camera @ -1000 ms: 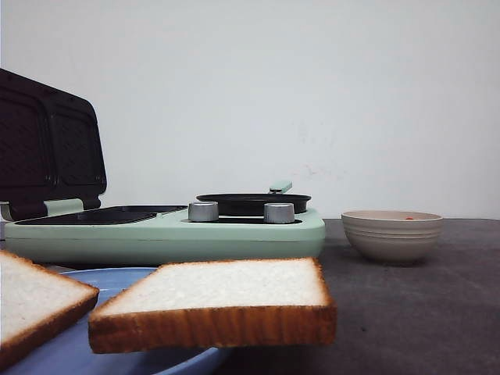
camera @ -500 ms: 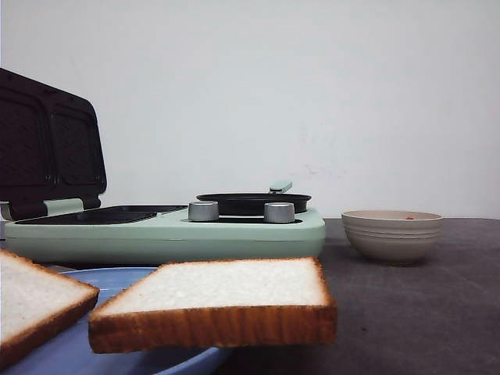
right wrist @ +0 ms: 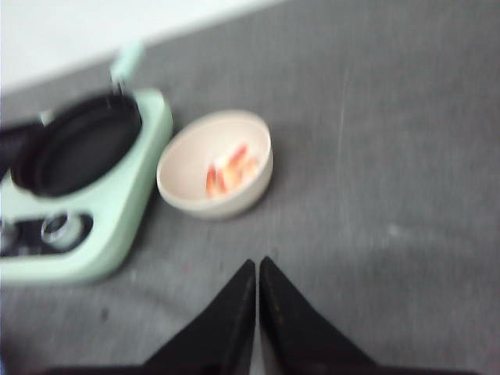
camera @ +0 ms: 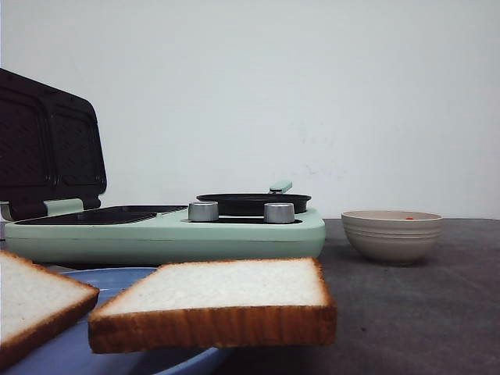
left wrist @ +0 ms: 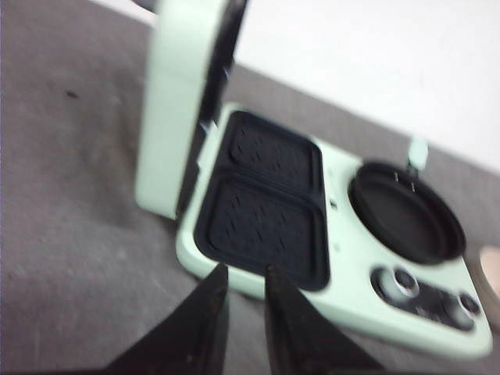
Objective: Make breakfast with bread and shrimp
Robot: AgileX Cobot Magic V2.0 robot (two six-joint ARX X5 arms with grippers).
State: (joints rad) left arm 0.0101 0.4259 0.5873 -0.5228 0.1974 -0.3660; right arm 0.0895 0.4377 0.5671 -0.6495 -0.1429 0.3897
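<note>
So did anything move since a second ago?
No, nothing visibly moved in the front view. The bread lies on the blue plate as before, the green breakfast maker stays open, and the bowl with the shrimp sits beside it. No hand shows in the front pictures.

Front view sits table-low; both wrist views overlook the cooker [camera: 164, 234].

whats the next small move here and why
Probably send the left claw back toward the bread on the blue plate to pick up a slice. Both slices lie untouched on the plate, the sandwich maker stands open with bare dark grill plates, and the left claw holds nothing, fingers slightly apart. The shrimp sits in the bowl.
</note>
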